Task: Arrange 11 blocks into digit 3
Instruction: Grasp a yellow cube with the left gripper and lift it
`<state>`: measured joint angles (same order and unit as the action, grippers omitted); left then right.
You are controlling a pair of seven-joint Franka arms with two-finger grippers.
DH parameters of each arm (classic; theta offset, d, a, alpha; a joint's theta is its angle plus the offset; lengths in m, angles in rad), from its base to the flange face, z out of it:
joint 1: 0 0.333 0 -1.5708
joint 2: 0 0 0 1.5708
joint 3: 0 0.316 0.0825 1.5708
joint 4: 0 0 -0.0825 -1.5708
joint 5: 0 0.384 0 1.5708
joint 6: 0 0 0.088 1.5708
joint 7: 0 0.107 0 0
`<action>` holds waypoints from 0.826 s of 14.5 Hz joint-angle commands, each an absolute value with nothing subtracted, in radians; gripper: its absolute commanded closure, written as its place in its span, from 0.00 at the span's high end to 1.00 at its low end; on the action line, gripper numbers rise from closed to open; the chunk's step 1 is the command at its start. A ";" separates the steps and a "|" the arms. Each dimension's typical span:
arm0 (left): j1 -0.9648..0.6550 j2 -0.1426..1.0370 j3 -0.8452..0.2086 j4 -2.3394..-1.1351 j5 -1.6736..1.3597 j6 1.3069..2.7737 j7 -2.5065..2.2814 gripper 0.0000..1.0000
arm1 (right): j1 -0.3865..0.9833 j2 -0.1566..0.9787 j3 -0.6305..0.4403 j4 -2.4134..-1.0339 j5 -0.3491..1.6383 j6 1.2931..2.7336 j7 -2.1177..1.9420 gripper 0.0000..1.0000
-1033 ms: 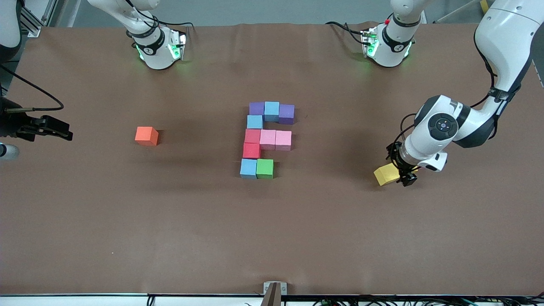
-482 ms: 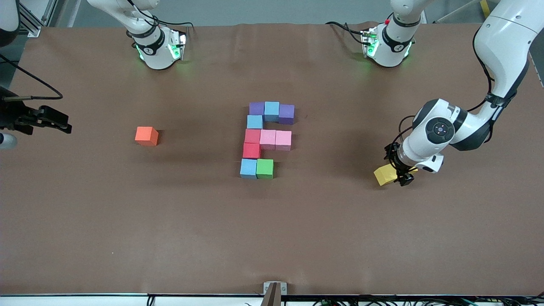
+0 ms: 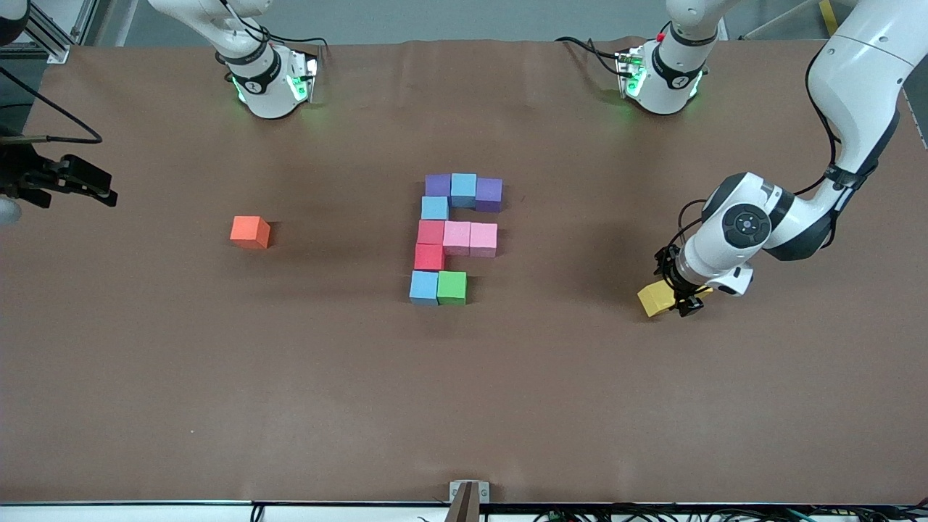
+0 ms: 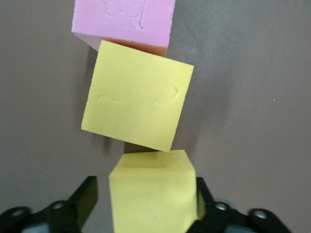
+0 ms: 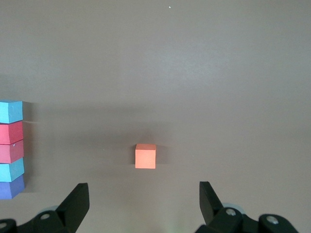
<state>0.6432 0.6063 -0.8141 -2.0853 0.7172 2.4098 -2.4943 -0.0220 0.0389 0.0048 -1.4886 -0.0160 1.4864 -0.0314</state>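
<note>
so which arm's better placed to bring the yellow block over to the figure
Left. Its end effector is already down around the yellow block, fingers at both sides. The right end effector waits open at the right arm's end of the table, with only the orange cube near it.

From high across the bench [image 3: 217,406] we face both arm bases. Our left wrist camera looks straight down, very close on a yellow cube [image 4: 137,108]. Our right wrist camera looks down from higher, sharing the orange cube [image 5: 145,156] with the front view.
</note>
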 commanded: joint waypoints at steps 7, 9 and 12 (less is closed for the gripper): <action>0.522 0.698 -0.815 -1.921 0.778 2.343 -2.523 0.27 | -0.005 -0.044 -0.006 -1.542 0.002 1.491 -0.038 1.00; 0.454 0.735 -0.813 -1.861 0.775 2.319 -2.523 0.27 | -0.003 -0.055 -0.006 -1.543 0.002 1.471 -0.040 1.00; 0.341 0.781 -0.790 -1.781 0.766 2.290 -2.526 0.27 | -0.005 -0.074 -0.006 -1.563 0.002 1.470 -0.040 1.00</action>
